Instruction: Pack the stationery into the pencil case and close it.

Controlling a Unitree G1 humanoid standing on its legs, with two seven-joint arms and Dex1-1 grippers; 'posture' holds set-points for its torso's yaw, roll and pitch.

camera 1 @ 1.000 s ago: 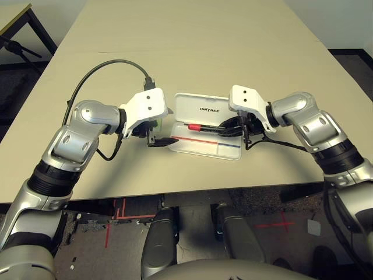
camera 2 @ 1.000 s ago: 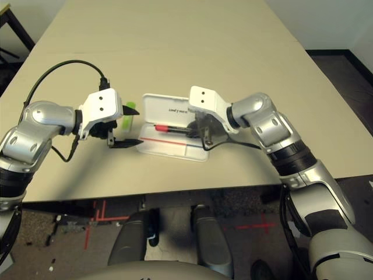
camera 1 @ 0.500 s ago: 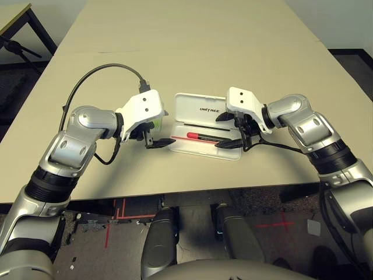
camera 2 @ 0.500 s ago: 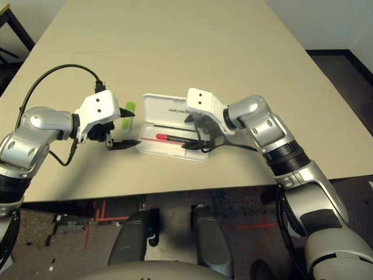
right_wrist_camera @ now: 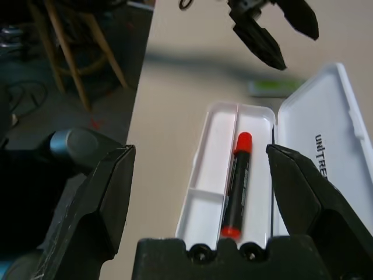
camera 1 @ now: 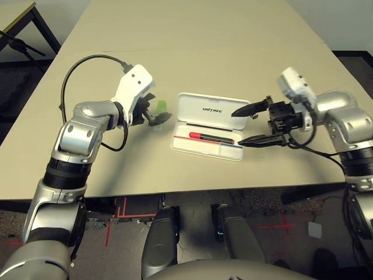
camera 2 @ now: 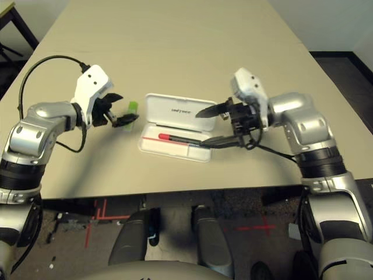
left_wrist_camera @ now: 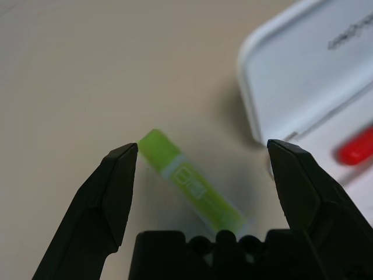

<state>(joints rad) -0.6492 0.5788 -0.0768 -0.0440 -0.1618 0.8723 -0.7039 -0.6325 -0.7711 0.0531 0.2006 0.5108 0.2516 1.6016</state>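
Observation:
The white pencil case (camera 1: 205, 146) lies open on the table, its lid (camera 1: 213, 111) folded back flat with the lettering showing. A red marker (camera 1: 210, 137) with a dark barrel lies in the tray (right_wrist_camera: 204, 175). My right gripper (camera 1: 240, 127) is open just right of the case, its fingertips pointing at the tray's right end and holding nothing. The light-green bar (camera 1: 161, 106) lies on the table left of the case. My left gripper (left_wrist_camera: 201, 157) is open and hovers over the green bar (left_wrist_camera: 192, 189), which lies between its spread fingers, untouched as far as I can tell.
A black cable (camera 1: 87, 64) loops from my left wrist over the table. The table's front edge (camera 1: 192, 189) runs close below the case. A dark-legged side table (camera 1: 17, 23) stands at the far left. Wide bare tabletop (camera 1: 198, 41) stretches behind the case.
My right gripper opened, let the marker go into the tray and drew back to the right. My left gripper swung away from the case's corner to over the green bar.

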